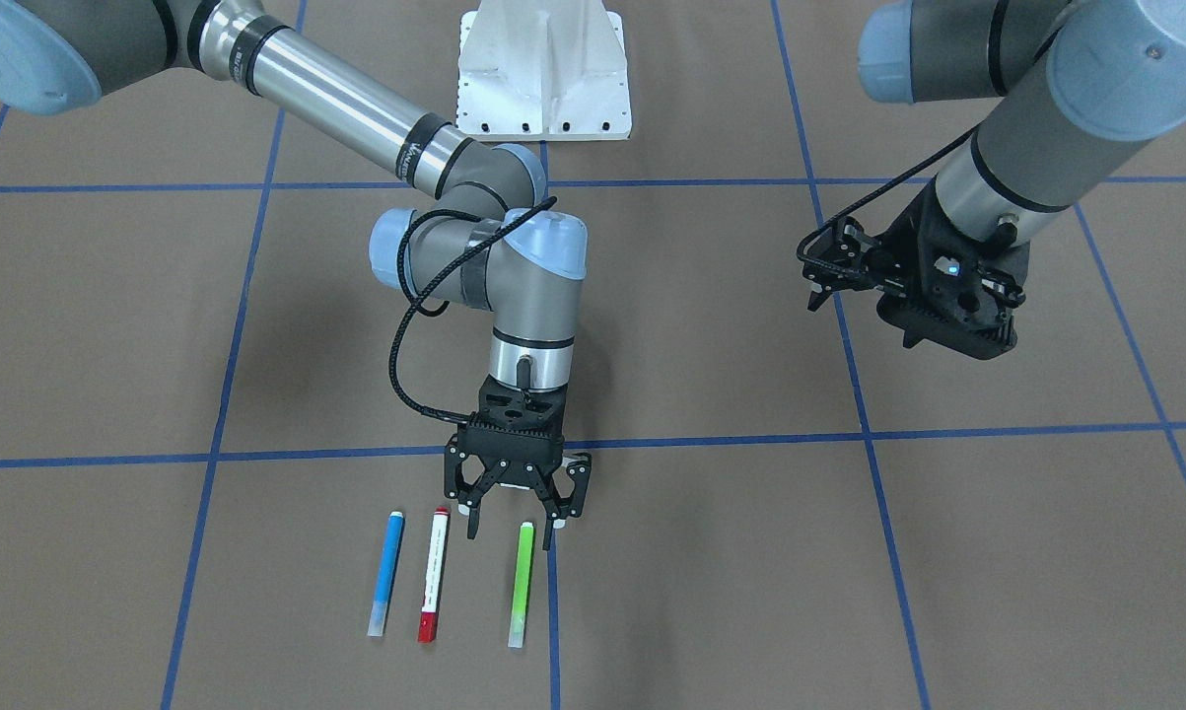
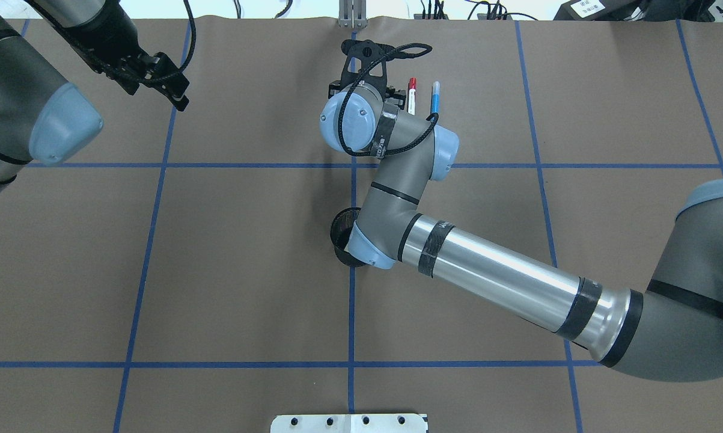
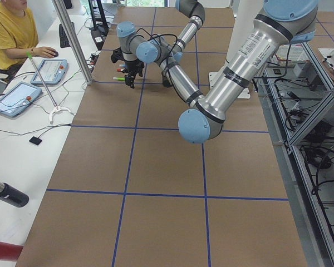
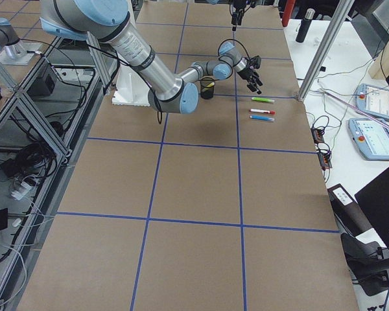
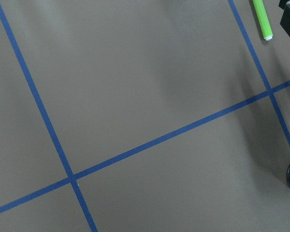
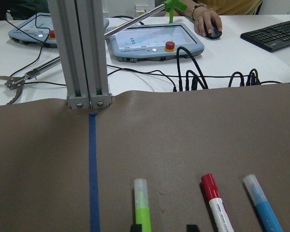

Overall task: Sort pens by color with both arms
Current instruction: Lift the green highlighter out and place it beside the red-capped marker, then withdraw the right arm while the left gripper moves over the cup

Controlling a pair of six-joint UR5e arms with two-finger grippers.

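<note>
Count: two arms, the right arm stretched far across the table and the left arm held off to its side; one white base; one black mesh cup; three pens on show.
Pens: a blue pen with pale ends, a white-barrelled pen with red cap, and a green pen with pale ends.
Where: all three lie flat in a row, parallel and apart, at the operators' edge of the table; green is nearest the blue tape line.
Right gripper: slanting down, fingers spread wide, hanging over the green pen's end and holding nothing.
Left gripper: up in the air, well away from the pens; its fingers are fully open.
Surface: table covered in brown paper, squared off with blue tape.
Room: beyond the edge a white bench carries control tablets, a keyboard and cables; an aluminium post stands there; a person in a yellow top has a hand on a mouse.
</note>
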